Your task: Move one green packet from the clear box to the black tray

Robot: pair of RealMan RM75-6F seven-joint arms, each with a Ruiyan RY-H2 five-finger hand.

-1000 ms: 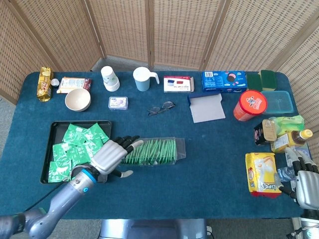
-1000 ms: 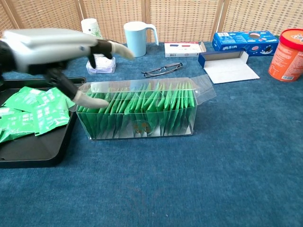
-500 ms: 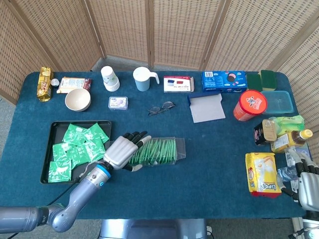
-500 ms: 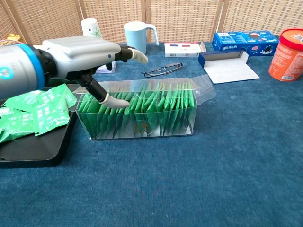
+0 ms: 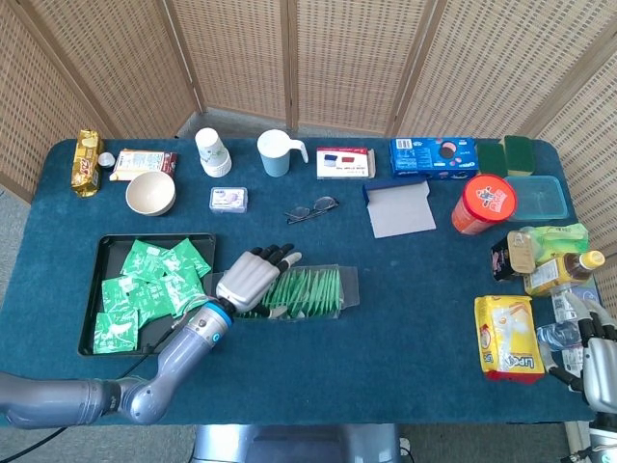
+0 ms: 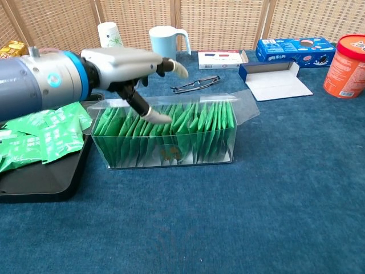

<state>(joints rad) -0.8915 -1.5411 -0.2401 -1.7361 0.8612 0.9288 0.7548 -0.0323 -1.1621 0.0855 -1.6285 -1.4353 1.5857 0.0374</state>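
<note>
The work surface is a table covered in dark blue cloth (image 5: 405, 289), backed by woven wicker screens; the robot's left hand (image 5: 253, 281) is extended over the near-left end of the clear rectangular plastic box (image 6: 171, 134), with fingers spread and the thumb (image 6: 149, 112) angled down toward the tops of the packets; no packet is seen between thumb and fingers, so the hand is judged open and holding nothing. The row of upright green foil packets (image 6: 194, 128) stands on edge inside the box, directly beneath and beyond the fingertips; the flat black rectangular tray (image 5: 96, 289) lies just behind and to the outer side of the hand's wrist, beside the box, and already carries several loose green packets (image 5: 145, 280).

The right hand (image 5: 596, 355) hovers well apart over the right end of the table near a yellow snack bag (image 5: 506, 333); its fingers show apart and hold nothing.

Step in hand: reach and selection, with grasp not yet made. The next move calls for lowering the hand until thumb and a finger straddle one packet's top edge, pinching that single packet, lifting it straight up clear of its neighbours, then carrying it back toward the tray.
</note>
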